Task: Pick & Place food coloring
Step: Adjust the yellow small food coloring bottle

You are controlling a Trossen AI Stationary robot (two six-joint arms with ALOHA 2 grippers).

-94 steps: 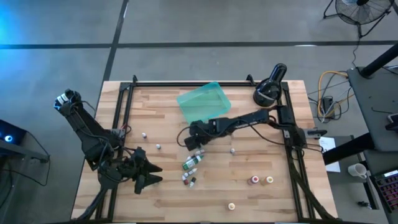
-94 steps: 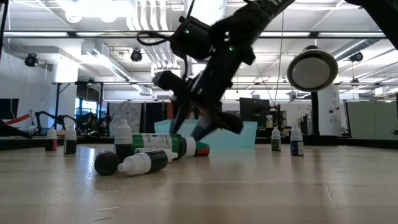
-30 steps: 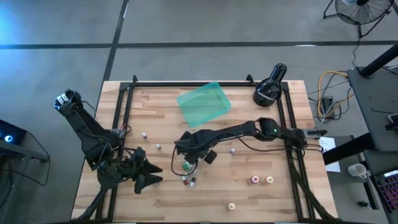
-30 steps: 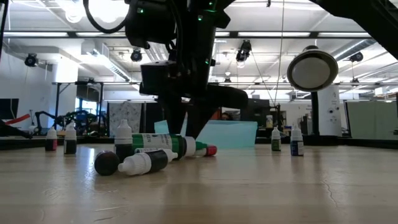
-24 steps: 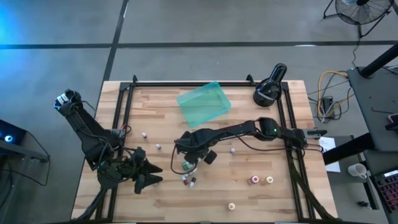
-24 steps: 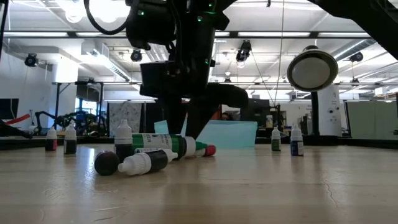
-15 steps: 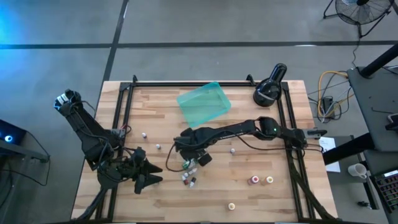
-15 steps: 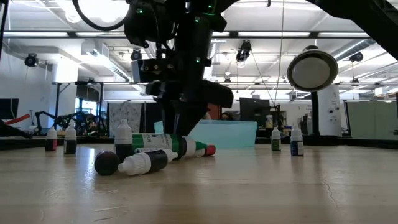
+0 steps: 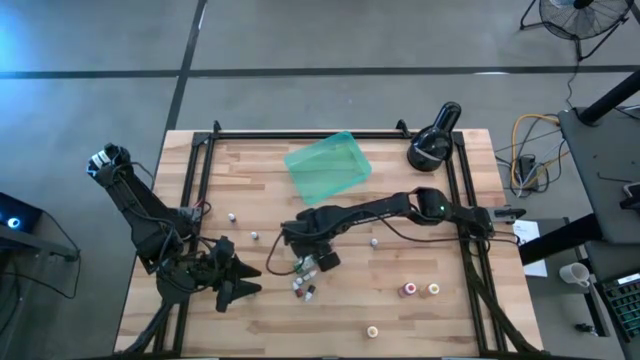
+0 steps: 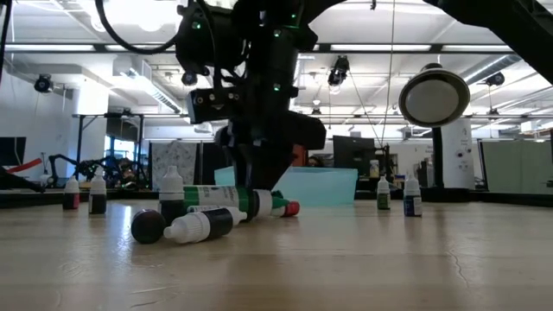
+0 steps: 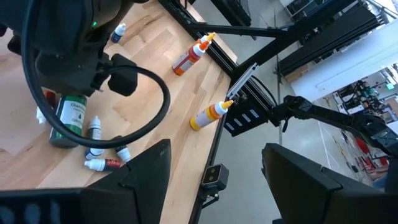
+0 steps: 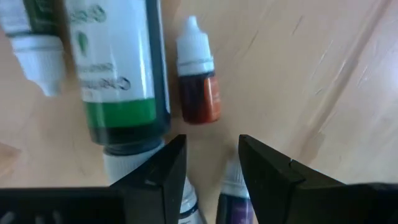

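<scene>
Small red white-capped food-coloring bottle (image 12: 198, 81) lying mid-table (image 9: 400, 320), being lined up by right gripper (image 12: 208, 168), fingers parted and empty, needing descent, then closing; left gripper (image 9: 235, 280) waiting spread.

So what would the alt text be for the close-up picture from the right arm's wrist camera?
The right gripper, empty with its fingers parted, hovers over small bottles lying on a wooden table: a larger green-labelled bottle beside a tiny white-capped red bottle.

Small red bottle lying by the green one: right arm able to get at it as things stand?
Probably yes. The right gripper hangs open just over the small red bottle, nothing between them. The green bottle lies close beside it and could get nudged.
</scene>
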